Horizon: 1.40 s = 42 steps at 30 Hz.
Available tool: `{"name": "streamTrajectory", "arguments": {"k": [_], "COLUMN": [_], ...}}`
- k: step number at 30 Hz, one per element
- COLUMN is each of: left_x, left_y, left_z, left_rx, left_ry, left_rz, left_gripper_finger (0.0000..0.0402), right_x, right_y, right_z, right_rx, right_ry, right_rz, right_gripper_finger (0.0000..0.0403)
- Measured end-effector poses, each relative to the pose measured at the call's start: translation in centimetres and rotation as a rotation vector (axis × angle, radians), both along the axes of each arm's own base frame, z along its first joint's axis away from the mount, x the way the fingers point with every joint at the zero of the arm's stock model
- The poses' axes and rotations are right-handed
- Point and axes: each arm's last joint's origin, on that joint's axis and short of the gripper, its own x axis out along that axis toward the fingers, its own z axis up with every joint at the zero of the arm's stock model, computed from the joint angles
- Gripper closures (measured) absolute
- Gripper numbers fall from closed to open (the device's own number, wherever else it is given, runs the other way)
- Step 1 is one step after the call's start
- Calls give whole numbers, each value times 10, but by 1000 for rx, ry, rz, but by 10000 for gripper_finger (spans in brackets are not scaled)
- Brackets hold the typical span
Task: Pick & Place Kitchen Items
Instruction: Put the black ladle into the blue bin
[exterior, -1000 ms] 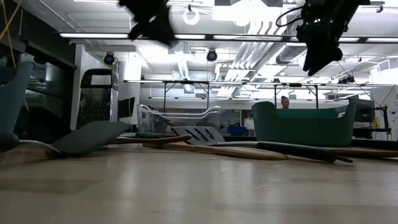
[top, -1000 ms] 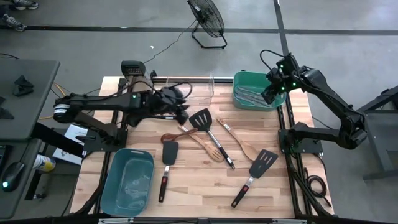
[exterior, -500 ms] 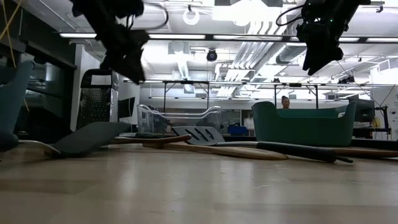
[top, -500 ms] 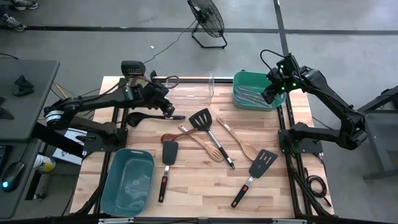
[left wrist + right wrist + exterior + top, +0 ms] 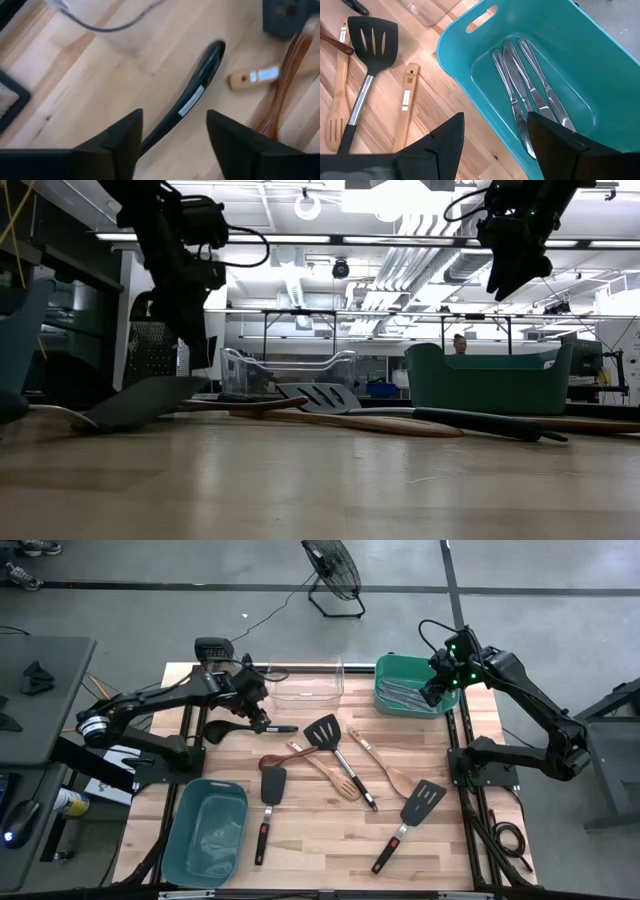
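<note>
A black ladle (image 5: 222, 729) lies flat on the table at the far left. My left gripper (image 5: 262, 718) hangs just above its handle (image 5: 200, 85), open, one finger on either side and clear of it. My right gripper (image 5: 437, 692) stands open over the green tub (image 5: 385, 670) at the far right, where four silvery pieces (image 5: 530, 100) lie. A black slotted turner (image 5: 325, 730), wooden spoons (image 5: 335, 778) and two red-handled black turners (image 5: 272, 783) (image 5: 428, 798) lie flat on the middle of the table.
A clear plastic bin (image 5: 305, 682) stands at the far edge beside my left gripper. A teal tub (image 5: 207, 830) sits at the near left corner. Bare wood shows near the front edge between the turners.
My left gripper has swung from beside the clear bin toward the table's left and come down over the black ladle's handle, tipping more steeply downward. The utensils on the table have not moved.
</note>
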Motion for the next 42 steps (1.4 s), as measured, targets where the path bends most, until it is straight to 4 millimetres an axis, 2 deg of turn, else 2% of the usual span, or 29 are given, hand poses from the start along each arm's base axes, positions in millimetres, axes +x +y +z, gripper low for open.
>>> {"name": "streamTrajectory", "arguments": {"k": [4, 9, 19, 31, 42], "left_x": [6, 19, 34, 41, 48], "left_y": [-2, -7, -1, 2, 6], "left_z": [-11, -26, -55, -71, -85], "left_rx": [6, 8, 32, 69, 72], "left_ry": [80, 155, 287, 356, 373], "left_rz": [-163, -297, -313, -520, -550], "left_gripper_finger": [148, 145, 158, 158, 158], "right_x": [0, 0, 0, 0, 0], "right_y": [0, 0, 0, 0, 0], "right_z": [0, 0, 0, 0, 0], "right_rx": [4, 5, 6, 11, 9], "right_ry": [-3, -3, -2, -6, -5], "right_rz": [-7, -8, -7, -4, 0], "right_gripper_finger": [195, 195, 195, 195, 195]}}
